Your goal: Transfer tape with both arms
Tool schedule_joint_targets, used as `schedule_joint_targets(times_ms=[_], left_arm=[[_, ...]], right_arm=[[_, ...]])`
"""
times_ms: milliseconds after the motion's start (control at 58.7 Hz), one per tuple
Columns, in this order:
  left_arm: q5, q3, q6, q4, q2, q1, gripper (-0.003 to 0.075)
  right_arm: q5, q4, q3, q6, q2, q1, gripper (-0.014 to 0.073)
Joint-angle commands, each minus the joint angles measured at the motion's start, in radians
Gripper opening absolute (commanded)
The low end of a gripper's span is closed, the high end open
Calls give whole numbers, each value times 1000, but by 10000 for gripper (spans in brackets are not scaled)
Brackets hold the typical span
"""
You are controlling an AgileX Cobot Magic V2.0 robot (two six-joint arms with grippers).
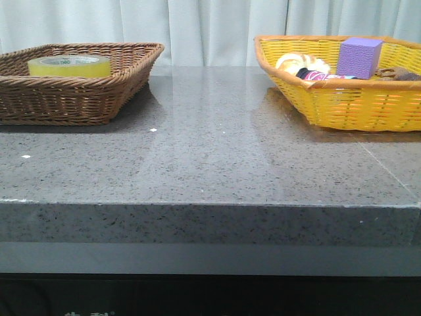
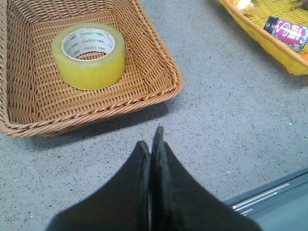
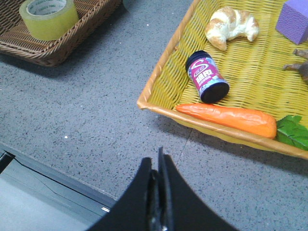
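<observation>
Black end effectors (image 2: pixel 153 144) (image 3: pixel 159 161) closed, holding nothing.

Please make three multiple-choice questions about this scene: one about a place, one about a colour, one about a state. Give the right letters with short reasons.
1. Where does the tape lie?
A. in the brown basket
B. in the yellow basket
C. on the bare table

2. What colour is the block?
A. green
B. purple
C. red

3. How do the left gripper's jaws stand?
A. wide open
B. shut on the tape
C. shut on nothing

Answers:
1. A: the tape lies flat inside the brown basket.
2. B: the block in the yellow basket is purple.
3. C: the left gripper has its jaws pressed together, away from the tape.
</observation>
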Motion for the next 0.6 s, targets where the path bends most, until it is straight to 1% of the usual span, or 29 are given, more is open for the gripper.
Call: schedule_joint_targets(times_ms=[0,85,153,256,409,528,580], left_arm=[[-84,-20,-10,-5,-6,-9,-20],[-107,8,-10,-9,-50,4,-20],[-161,62,-7,19,-117,38,-20],[-245,166,-7,19,-225,116,-20],[-391,367,-7,19,-408,230,-20],[-418,505,-7,12,-540,313,-20],[-425,553,-9,12,-581,330,-20]], right_arm=[[-60,-13,-24,-1,-2,-5,-69],[-61,-13,-24,-1,-2,-5,-69],[-61,-13,-24,-1,-2,-5,-69],[-61,-13,-24,-1,-2,-5,-69],[-61,-13,-24,-1,-2,-5,-69],[-61,-13,-24,-1,-2,-5,-69],[-61,-13,-24,-1,-2,-5,-69]])
